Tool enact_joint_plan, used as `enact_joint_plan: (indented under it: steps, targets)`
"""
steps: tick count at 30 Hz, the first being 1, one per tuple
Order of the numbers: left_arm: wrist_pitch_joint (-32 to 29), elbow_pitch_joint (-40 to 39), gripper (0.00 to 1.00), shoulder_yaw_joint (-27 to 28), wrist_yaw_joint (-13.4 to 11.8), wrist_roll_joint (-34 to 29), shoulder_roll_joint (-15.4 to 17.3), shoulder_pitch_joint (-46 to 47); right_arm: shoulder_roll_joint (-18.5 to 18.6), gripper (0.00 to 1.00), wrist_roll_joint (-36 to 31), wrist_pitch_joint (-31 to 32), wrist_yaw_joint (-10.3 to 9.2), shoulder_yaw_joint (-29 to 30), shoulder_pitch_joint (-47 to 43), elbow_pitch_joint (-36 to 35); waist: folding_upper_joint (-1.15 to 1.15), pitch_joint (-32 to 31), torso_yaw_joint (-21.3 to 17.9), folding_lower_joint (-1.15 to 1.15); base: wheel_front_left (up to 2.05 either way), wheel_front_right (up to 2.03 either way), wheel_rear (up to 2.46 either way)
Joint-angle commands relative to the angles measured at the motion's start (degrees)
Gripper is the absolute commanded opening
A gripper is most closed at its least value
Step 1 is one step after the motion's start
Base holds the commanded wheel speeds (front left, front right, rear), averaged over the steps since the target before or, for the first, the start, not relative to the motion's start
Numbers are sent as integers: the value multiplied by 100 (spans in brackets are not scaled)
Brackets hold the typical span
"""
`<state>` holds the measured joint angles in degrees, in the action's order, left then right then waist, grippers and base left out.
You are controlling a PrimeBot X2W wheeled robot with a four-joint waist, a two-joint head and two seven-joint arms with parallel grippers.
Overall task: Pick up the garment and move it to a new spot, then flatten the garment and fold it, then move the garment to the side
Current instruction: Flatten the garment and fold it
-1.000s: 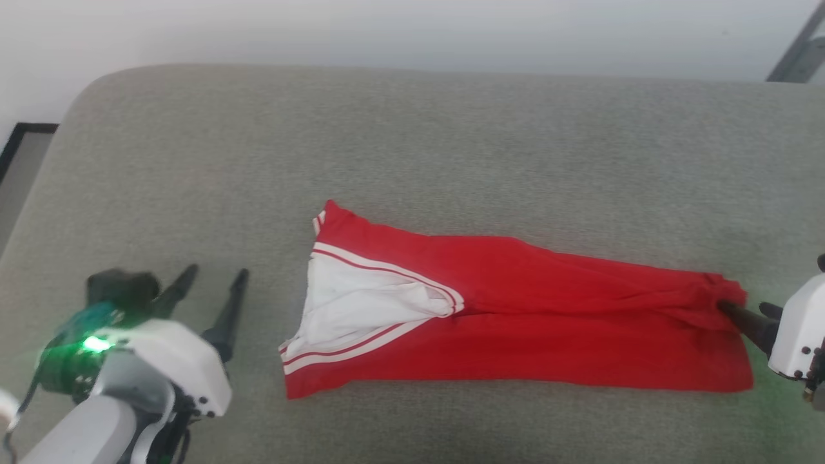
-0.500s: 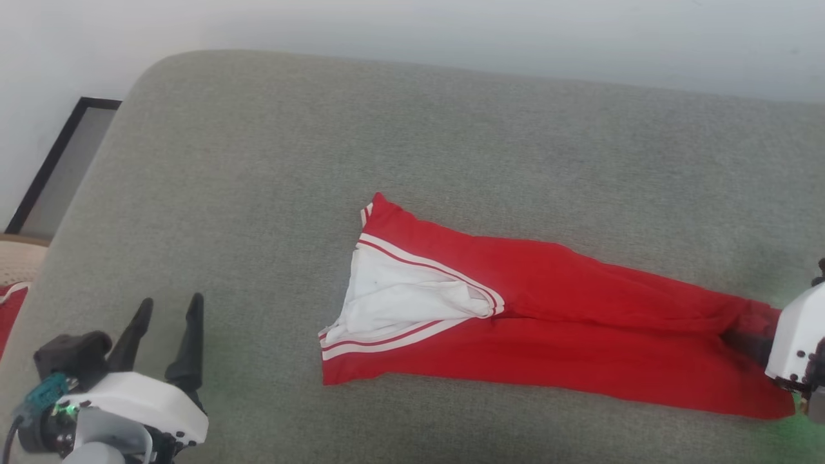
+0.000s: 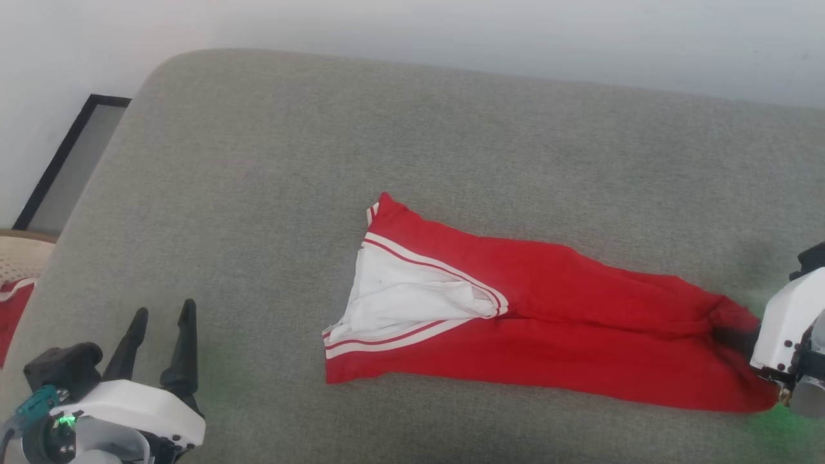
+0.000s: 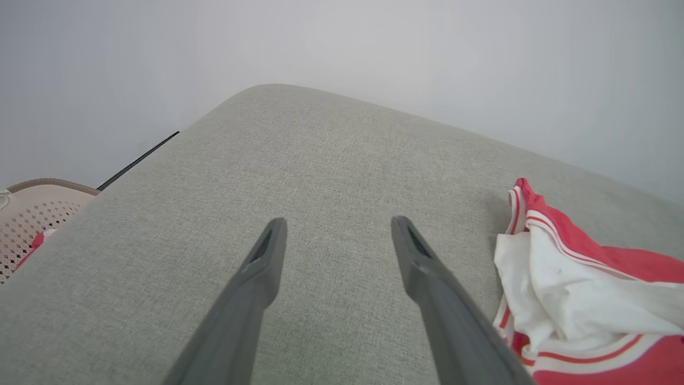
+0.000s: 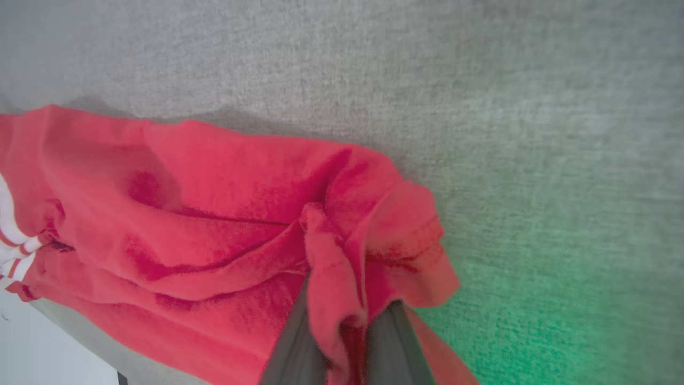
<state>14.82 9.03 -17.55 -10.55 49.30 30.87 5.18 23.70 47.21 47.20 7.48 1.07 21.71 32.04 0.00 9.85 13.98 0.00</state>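
Garment (image 3: 580, 335) lies as a long red strip across the grey bench (image 3: 322, 129), white lining and striped trim at its left end. At its right end the right fingers (image 5: 294, 347) are clenched on bunched red cloth. The left fingers (image 4: 262, 278) are spread and released over bare bench, apart from the white end. Past the bench's left edge stand a beige perforated basket (image 4: 37, 214) holding red cloth and a black-framed panel (image 3: 71, 161).

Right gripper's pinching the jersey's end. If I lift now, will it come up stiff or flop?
Likely floppy: the red jersey bunches into soft folds where the right gripper pinches it, so it should drape and trail. Probably light: thin cloth lying flat. It may drag rather than slide on the textured grey cushion, possibly undoing the fold.
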Motion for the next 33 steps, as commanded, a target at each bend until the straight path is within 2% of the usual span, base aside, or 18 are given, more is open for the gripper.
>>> enact_joint_plan:
  steps: [1, 7, 13, 18, 22, 26, 33]
  targets:
    - [45, 4, 100, 48, 41, -20, -27, -52, -101, 0, 56, 2, -1, -77, -50, 81, 0, -1, -40, 0, 0, 0, 0]
    - [49, -11, 100, 188, 125, -148, -105, -60, 398, 0, 110, -125, -8, 270, -1, 131, 0, 15, -204, 0, 0, 0, 0]
    - [50, -7, 100, 300, 201, -238, -166, -44, 929, 0, -122, -265, -5, 760, 95, 394, 0, 68, -352, 0, 0, 0, 0]
    - [39, 7, 100, 396, 252, -313, -241, -42, 1185, 0, -284, -400, -4, 989, 311, 688, 0, 113, -524, 0, 0, 0, 0]
    - [39, 14, 100, 449, 298, -347, -268, -48, 1196, 0, -413, -405, -4, 891, 407, 647, 0, 106, -632, 0, 0, 0, 0]
    - [39, 19, 100, 474, 324, -363, -288, -69, 1043, 0, -318, -344, -3, 744, 388, 260, 0, 68, -705, 0, 0, 0, 0]
    - [30, -14, 100, 456, 346, -355, -295, -92, 613, 0, -62, -27, -1, 345, 121, -1131, 0, -25, -720, 0, 0, 0, 0]
